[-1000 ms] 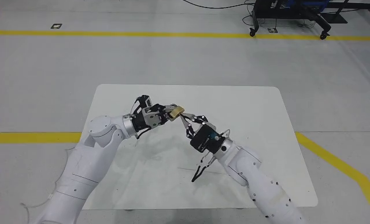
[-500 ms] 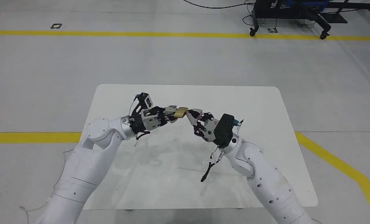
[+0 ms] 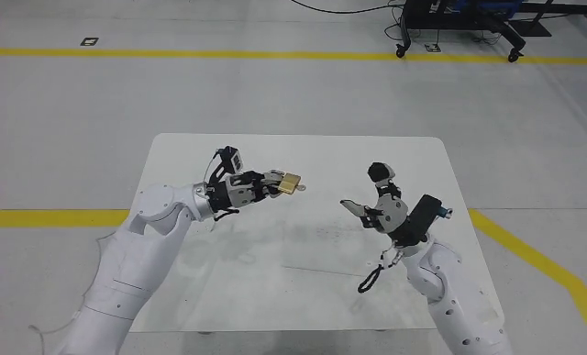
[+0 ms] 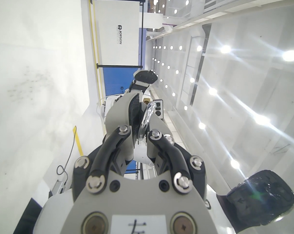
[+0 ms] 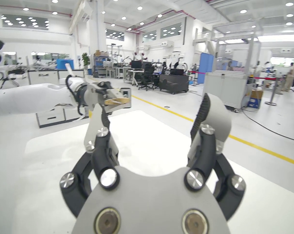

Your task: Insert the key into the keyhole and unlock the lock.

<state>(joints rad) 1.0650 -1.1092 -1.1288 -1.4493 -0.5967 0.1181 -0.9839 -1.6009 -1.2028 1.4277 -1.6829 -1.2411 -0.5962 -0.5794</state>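
The left gripper (image 3: 272, 183) is clamped on the padlock (image 3: 290, 182) above the table (image 3: 183, 158). At the padlock's 3 o'clock, well apart, the right gripper (image 3: 363, 190) has its fingers spread.

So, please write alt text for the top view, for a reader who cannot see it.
The left gripper holds a small brass padlock above the white rounded table. The right gripper is open and empty, apart from the padlock.
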